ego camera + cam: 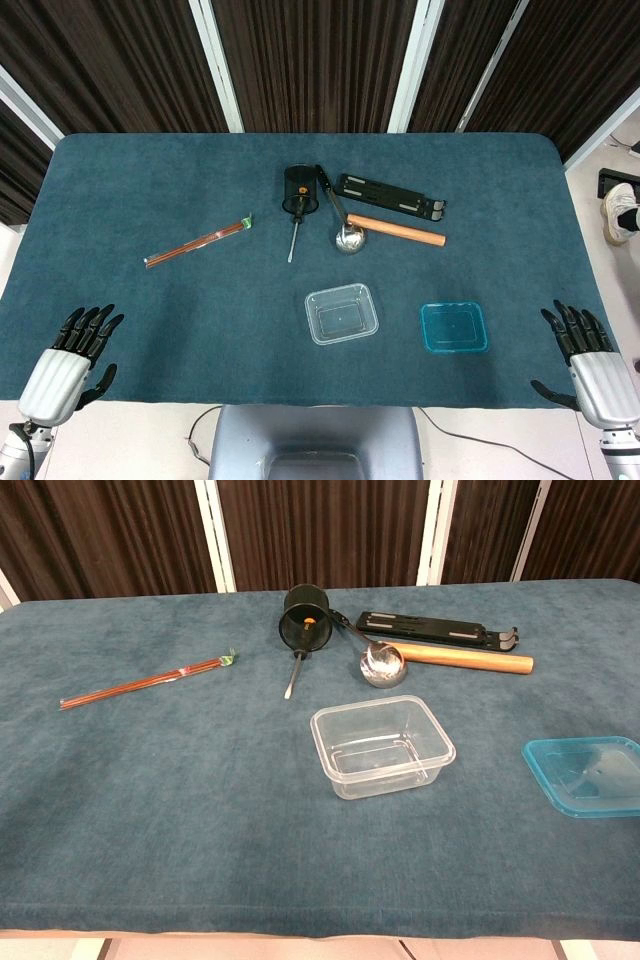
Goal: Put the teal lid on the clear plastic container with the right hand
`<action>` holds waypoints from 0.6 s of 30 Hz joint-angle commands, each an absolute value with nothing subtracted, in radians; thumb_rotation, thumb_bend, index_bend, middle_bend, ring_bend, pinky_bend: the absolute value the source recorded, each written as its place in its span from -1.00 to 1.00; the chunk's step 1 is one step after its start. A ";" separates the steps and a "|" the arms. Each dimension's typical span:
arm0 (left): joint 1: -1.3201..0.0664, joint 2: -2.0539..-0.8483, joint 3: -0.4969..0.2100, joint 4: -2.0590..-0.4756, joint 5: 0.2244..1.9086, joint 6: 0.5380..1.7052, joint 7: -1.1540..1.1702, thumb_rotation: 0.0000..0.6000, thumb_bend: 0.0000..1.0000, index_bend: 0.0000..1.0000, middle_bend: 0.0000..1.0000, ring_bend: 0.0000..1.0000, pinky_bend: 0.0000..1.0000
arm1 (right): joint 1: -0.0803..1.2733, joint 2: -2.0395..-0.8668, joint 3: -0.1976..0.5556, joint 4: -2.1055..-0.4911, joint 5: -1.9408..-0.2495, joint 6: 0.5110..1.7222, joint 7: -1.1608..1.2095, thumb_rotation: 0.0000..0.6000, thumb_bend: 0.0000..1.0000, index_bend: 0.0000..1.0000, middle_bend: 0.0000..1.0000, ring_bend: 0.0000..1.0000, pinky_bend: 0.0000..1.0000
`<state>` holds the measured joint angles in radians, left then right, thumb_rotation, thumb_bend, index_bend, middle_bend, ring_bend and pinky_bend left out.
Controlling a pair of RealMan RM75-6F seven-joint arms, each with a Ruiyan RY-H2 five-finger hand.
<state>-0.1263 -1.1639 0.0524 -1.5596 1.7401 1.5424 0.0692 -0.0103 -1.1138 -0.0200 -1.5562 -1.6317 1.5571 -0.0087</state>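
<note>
Overhead, a teal-carpeted table [150, 180] spans the scene, backed by dark ribbed wall panels [310, 60] divided by white strips. At the near left corner the left hand [75, 358] rests open, fingers spread, holding nothing. At the near right corner the right hand [588, 362] is likewise empty with fingers apart. The clear plastic container [342, 313] sits upright near centre. The teal lid [453, 327] lies flat to its right, apart from it. Farther back lie a black bracket [392, 197], a wooden rod, a ladle [390, 231], a black cup [300, 189], apparently tipped over, and red chopsticks [197, 243].
</note>
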 commanded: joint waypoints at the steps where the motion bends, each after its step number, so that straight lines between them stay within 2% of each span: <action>1: -0.128 -1.166 0.052 -1.558 1.739 1.539 0.070 1.00 -0.12 -1.00 -1.00 -1.00 -0.98 | -0.010 -1.115 -0.016 -1.555 -1.623 1.555 -0.008 1.00 -0.63 -1.00 -1.00 -1.00 -1.00; 9: -0.132 -1.169 0.049 -1.545 1.749 1.549 0.048 1.00 -0.12 -1.00 -1.00 -1.00 -0.98 | 0.026 -1.117 -0.010 -1.561 -1.580 1.465 -0.010 1.00 -0.63 -1.00 -1.00 -1.00 -1.00; 18: -0.138 -1.175 0.046 -1.531 1.752 1.552 0.026 1.00 -0.12 -1.00 -1.00 -1.00 -0.98 | 0.204 -1.088 0.019 -1.533 -1.460 1.111 0.035 1.00 -0.63 -1.00 -1.00 -1.00 -1.00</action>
